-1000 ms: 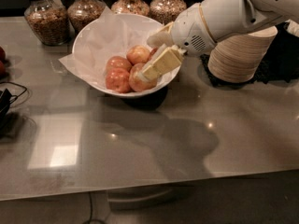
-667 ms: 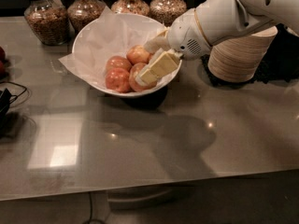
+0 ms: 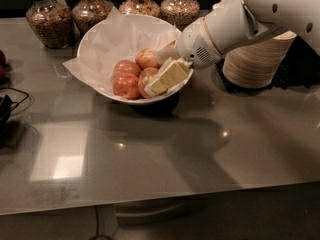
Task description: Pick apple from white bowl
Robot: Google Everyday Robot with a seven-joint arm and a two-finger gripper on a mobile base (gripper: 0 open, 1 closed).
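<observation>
The white bowl (image 3: 100, 44), wide and lined with crinkled white paper, stands on the grey counter at the back centre. Several reddish-orange apples lie in its middle: one at the front left (image 3: 125, 85), one behind it (image 3: 127, 67), one further back (image 3: 146, 57), and one at the right (image 3: 146, 77). My gripper (image 3: 156, 76) reaches in over the bowl's right rim from the white arm (image 3: 225, 26) and sits low in the bowl against the rightmost apple, partly hiding it.
Several glass jars of grains (image 3: 47, 21) stand behind the bowl. A tall stack of beige paper bowls (image 3: 255, 61) stands to the right, behind my arm. A dark cable (image 3: 10, 106) lies at the left edge. The counter's front edge (image 3: 160, 204) runs across the bottom.
My gripper has sunk slightly lower and further left into the bowl, closer against the rightmost apple. The bowl and apples have not visibly moved.
</observation>
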